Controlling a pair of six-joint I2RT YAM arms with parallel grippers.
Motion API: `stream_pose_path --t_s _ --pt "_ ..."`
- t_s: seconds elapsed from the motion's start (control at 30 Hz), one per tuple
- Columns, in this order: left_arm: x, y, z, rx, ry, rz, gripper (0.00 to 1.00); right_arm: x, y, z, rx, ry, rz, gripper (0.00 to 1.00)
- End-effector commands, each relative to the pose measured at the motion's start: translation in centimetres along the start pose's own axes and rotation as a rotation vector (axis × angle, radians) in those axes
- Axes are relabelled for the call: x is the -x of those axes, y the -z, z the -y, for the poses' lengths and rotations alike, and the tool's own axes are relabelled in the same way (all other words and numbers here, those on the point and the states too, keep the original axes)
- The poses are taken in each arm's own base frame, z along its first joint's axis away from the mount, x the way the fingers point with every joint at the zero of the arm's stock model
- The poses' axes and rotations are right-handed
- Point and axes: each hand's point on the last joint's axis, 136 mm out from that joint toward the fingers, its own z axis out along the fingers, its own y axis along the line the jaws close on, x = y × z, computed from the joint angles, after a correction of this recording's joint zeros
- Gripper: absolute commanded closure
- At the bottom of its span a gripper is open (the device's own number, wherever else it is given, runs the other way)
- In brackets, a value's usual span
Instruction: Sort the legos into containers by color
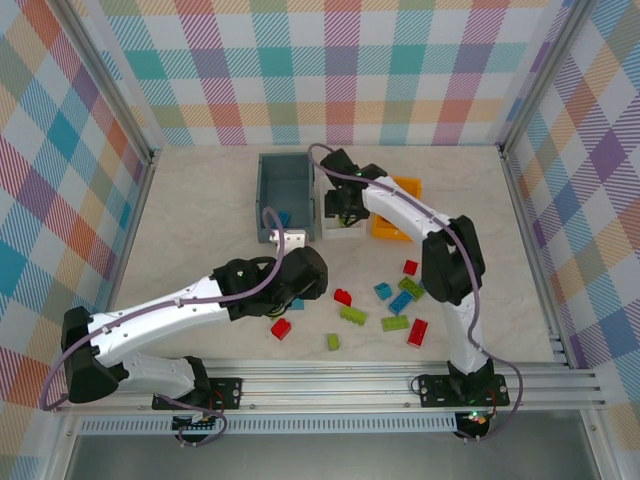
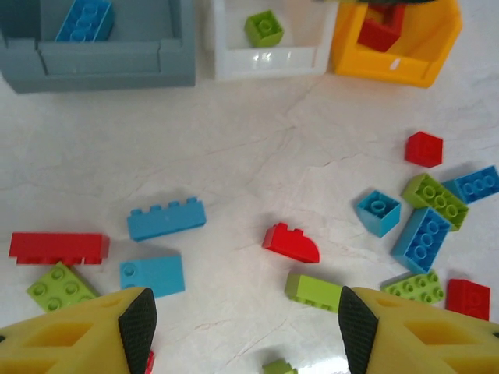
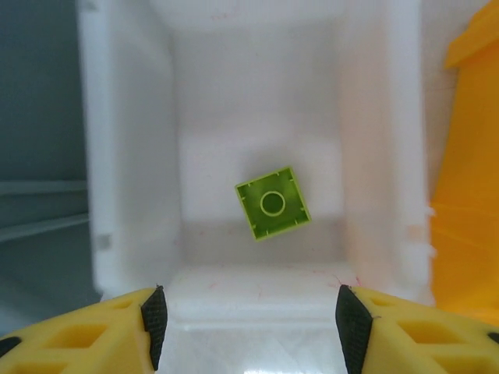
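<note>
My right gripper (image 3: 249, 327) hangs open over the white bin (image 3: 132, 156). One lime green lego (image 3: 272, 203) lies on that bin's floor, clear of the fingers. My left gripper (image 2: 242, 327) is open above bare tabletop, with a red curved lego (image 2: 290, 242) and a long green lego (image 2: 313, 290) just ahead of it. Two blue legos (image 2: 166, 218) (image 2: 152, 275) lie to its left. The grey-blue bin (image 2: 93, 54) holds a blue lego (image 2: 84, 19). In the orange bin (image 2: 390, 62) sits a red lego (image 2: 382, 31).
Several loose legos are scattered at the table's front right, among them red (image 1: 417, 332), green (image 1: 394, 322) and blue (image 1: 400, 302). A red lego (image 1: 281, 328) lies by the left arm. The three bins stand side by side at the back, with metal frame rails along the edges.
</note>
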Motion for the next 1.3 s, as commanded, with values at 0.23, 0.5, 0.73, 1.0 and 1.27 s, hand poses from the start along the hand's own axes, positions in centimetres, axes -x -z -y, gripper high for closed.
stream_pose_path --t_s 0.23,0.5,0.73,1.0,1.27 --pt "-8.9 -5.3 -5.1 0.108 0.069 -0.363 0.25 -7.1 13.6 -3.3 0.375 0.144 0.178 0.29" --pt "-8.9 -8.6 -5.8 0.135 0.044 -0.47 0.2 -19.4 16.7 -2.1 0.571 0.242 0.028 0.15" --pt "-9.3 -10.9 -6.7 0.173 0.051 -0.514 0.19 -21.5 20.2 1.7 0.568 0.181 0.047 0.12" --pt "-9.0 -12.9 -6.7 0.194 0.02 -0.528 0.22 -20.8 21.5 1.8 0.569 0.18 0.059 0.13" --pt "-9.9 -14.7 -6.4 0.192 0.02 -0.56 0.36 -20.7 21.3 1.6 0.566 0.168 0.059 0.14"
